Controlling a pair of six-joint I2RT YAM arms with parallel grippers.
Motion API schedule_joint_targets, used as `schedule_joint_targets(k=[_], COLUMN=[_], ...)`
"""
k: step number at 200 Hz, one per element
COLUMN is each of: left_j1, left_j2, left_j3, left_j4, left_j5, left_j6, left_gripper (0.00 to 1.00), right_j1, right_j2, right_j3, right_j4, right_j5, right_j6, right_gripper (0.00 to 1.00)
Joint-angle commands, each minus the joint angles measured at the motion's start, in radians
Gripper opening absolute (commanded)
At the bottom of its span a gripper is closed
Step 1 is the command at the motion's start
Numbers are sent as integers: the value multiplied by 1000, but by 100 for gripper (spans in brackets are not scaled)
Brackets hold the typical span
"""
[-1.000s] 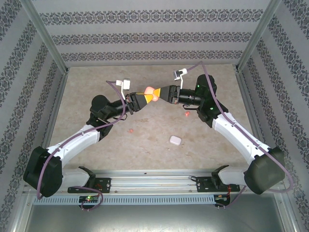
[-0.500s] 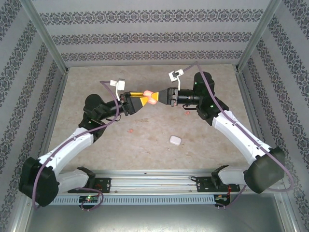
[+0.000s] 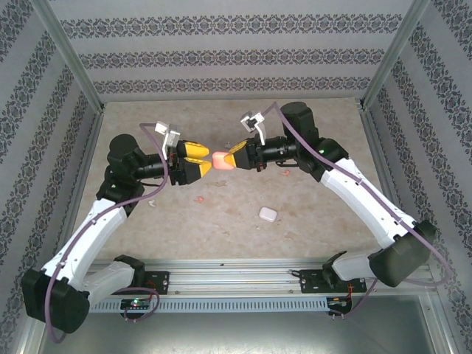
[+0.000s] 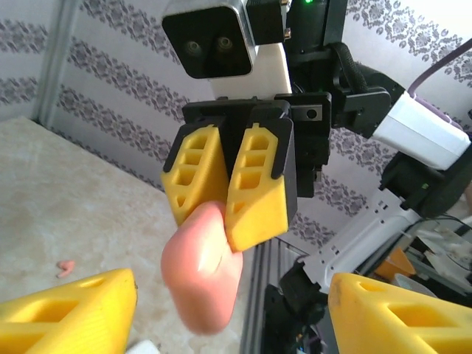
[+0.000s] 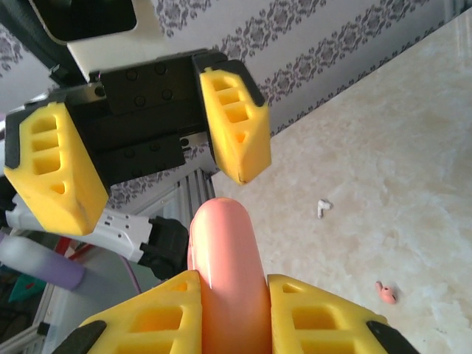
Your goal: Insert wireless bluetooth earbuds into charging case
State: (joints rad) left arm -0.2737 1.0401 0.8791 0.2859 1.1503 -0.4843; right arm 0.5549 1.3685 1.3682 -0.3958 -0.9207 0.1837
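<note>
table (image 3: 221, 236) holds white case (image 3: 267, 214) and pink earbud (image 3: 199, 200).

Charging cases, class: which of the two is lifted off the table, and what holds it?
The pink charging case, pinched between the right fingers in mid-air; the white charging case lies on the table.

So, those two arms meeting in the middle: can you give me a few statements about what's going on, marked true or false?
1. The right gripper is clamped on the pink charging case, holding it off the table. True.
2. The left gripper is squeezing that case too. False: its jaws stand open, not closed on the case.
3. A white charging case lies on the table. True.
4. Every earbud is already tucked away. False: a pink earbud and a white earbud lie loose on the table.
</note>
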Motion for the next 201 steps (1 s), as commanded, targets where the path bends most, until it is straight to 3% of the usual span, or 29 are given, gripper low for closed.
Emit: schedule_joint_targets(k=[1,34,85,128,201], left_j1=[6,3,0,-7,-10], left_j2=[30,61,52,70,120], left_j3=[-17,-42,-53,-47,-57], left_j4=[174,250,104,105,282], left_j5=[90,94,51,54,60], left_j6=[-110,-194,-114,-125,-241], left_gripper=[67,62,59,53,42], right_j1=[16,28,30,31,45], right_j2=[18,20,13,25,43], right_j3=[43,36,26,26,29], right_j4=[-23,25,79,119,120], right_j5=[6,16,45,39,29], right_j6=[-61,-43,-20,3,4], right_gripper=[11,10,10,10,10])
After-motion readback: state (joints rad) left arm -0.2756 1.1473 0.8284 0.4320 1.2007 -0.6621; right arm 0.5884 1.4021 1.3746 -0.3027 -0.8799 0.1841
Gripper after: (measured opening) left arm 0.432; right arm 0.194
